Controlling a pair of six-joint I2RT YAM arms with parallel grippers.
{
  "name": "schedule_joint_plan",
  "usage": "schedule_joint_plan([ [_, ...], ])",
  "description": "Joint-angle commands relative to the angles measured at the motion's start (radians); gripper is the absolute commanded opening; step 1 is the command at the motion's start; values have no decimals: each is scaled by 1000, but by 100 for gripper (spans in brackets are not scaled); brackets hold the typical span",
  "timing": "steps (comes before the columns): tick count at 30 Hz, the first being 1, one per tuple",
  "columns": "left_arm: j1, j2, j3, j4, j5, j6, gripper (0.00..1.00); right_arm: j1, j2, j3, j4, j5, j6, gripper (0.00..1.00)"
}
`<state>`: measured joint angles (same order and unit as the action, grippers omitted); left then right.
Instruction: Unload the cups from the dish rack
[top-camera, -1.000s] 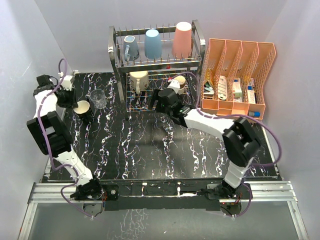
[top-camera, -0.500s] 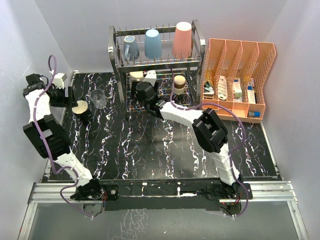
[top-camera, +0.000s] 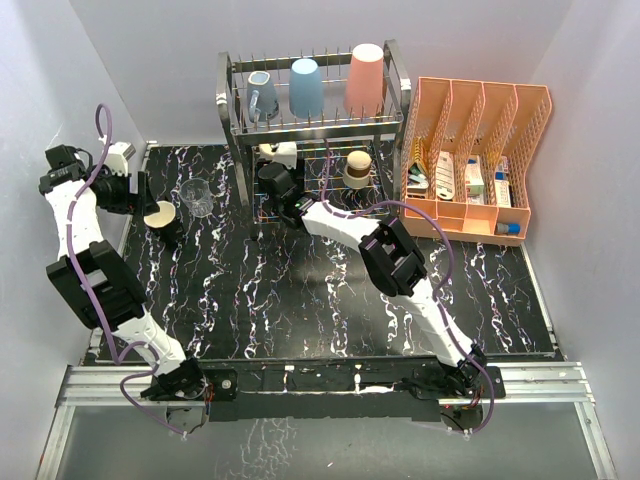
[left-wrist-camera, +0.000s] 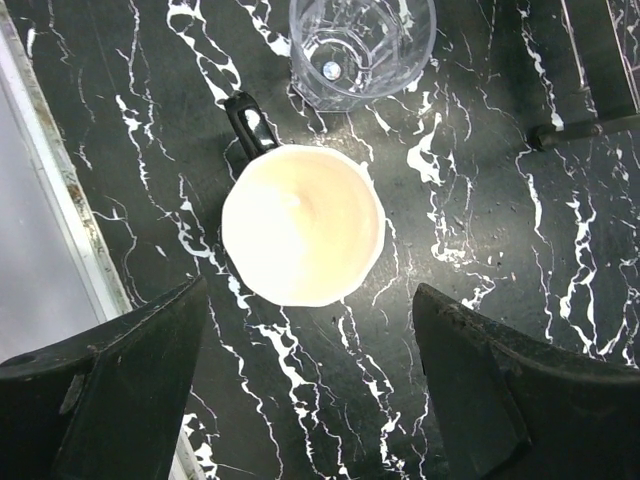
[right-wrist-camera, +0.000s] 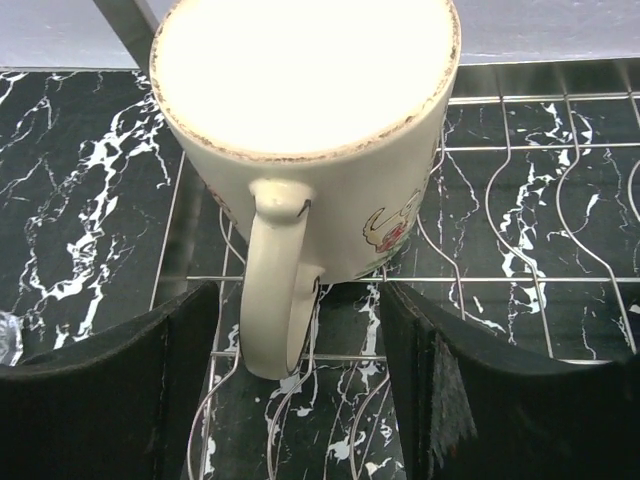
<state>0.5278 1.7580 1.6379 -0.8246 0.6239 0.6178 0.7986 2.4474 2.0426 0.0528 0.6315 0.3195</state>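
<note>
The dish rack (top-camera: 235, 125) stands at the back. Its top tier holds a grey-blue mug (top-camera: 262, 95), a light-blue tumbler (top-camera: 306, 87) and a salmon-pink tumbler (top-camera: 366, 78). The lower tier holds an upturned cream cup (top-camera: 280, 153) and a brownish cup (top-camera: 357, 168). My right gripper (right-wrist-camera: 300, 400) is open in front of the cream cup (right-wrist-camera: 310, 130), its fingers either side of the handle (right-wrist-camera: 275, 290) without touching. My left gripper (left-wrist-camera: 310, 400) is open and empty, above and just short of the dark green mug (left-wrist-camera: 303, 225), which stands on the table beside the clear glass (left-wrist-camera: 362, 45).
An orange slotted organizer (top-camera: 475, 150) with small boxes stands right of the rack. The green mug (top-camera: 162, 217) and glass (top-camera: 197, 197) sit at the table's left, close to its left edge (left-wrist-camera: 60, 200). A rack foot (left-wrist-camera: 580, 125) lies right of the glass.
My right arm has swung left along the lower tier, from near the brownish cup to the cream cup. My left arm has risen a little and its gripper has opened wider, above the green mug.
</note>
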Motion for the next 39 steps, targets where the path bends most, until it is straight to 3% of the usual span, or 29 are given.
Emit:
schedule_joint_plan([
  [1,0,-69,-19,-27,77,30,81,-2,22,82,31,68,-51,66],
  [6,0,-73,-5,-37,123,12,83,-16,52,116,23,53,-57,56],
  [10,0,-84,23,-73,171,18,92,-27,35,93,22,33,-58,42],
  [20,0,-126,30,-78,235,-20,94,-43,-146,-183,122,-7,-58,8],
  [30,0,-156,37,-128,278,57,97,-47,-387,-468,221,-41,-34,8],
  [35,-2,-228,-51,-118,359,148,97,-47,-505,-617,248,-42,36,8],
  [39,-76,-283,-135,-124,372,231,97,-46,-591,-706,245,-41,114,8],
])
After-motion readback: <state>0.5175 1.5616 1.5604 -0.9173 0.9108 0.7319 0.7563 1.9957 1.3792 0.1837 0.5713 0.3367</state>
